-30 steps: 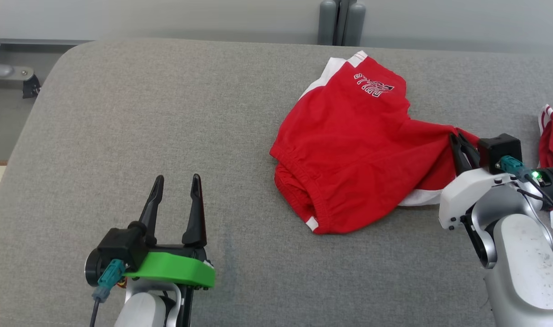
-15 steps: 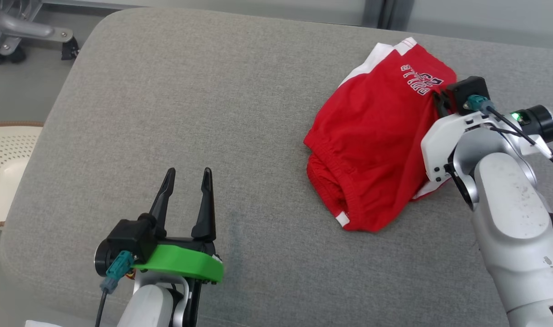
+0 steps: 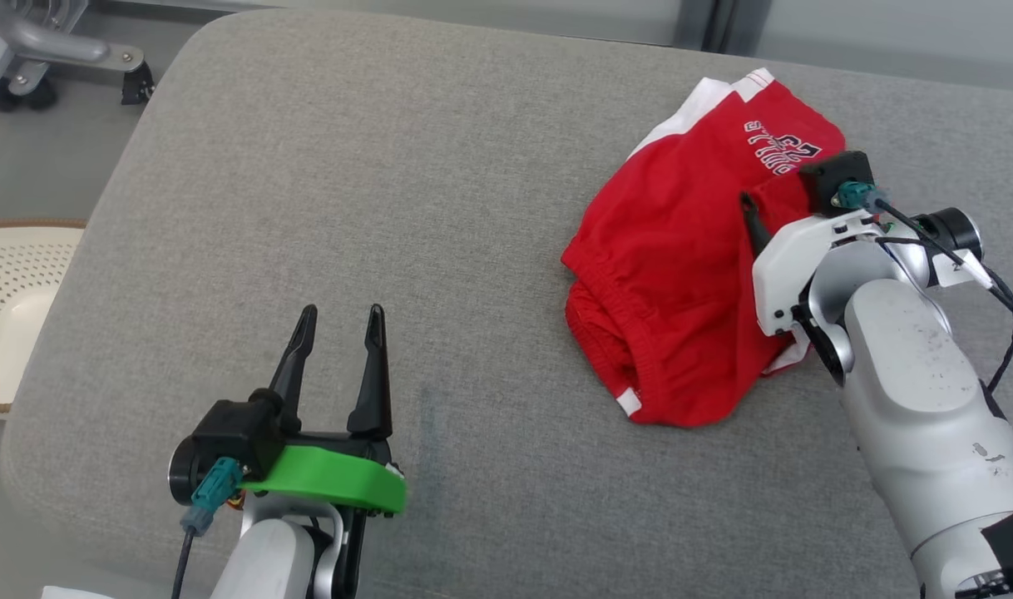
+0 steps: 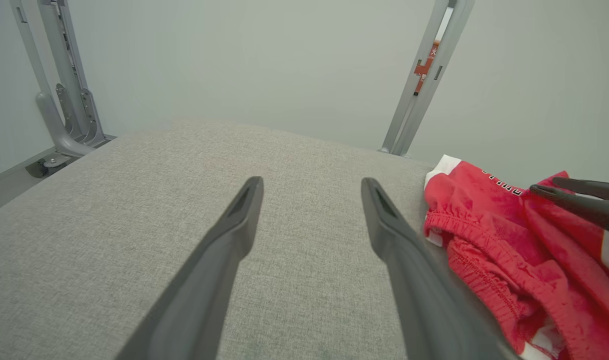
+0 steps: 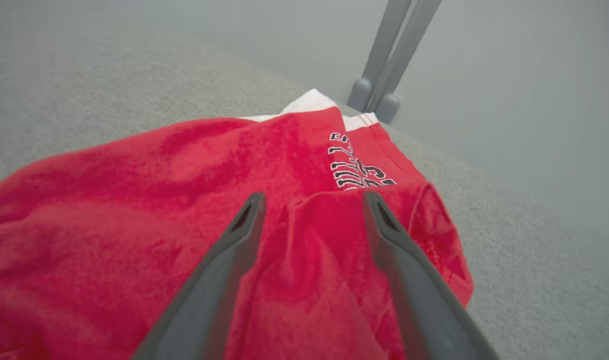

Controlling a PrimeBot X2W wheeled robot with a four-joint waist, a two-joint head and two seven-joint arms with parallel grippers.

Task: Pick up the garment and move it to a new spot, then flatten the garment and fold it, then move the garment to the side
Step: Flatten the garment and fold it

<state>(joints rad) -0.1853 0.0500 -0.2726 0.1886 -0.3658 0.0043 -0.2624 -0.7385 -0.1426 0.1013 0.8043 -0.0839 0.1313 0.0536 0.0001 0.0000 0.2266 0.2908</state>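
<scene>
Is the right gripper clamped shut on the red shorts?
No, the right gripper has its fingers wide apart, the red shorts lying beneath them.

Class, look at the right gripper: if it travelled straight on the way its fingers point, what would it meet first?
The red garment: the right gripper, jaws open, points at a raised fold of it just ahead, though the gap is unclear.
</scene>
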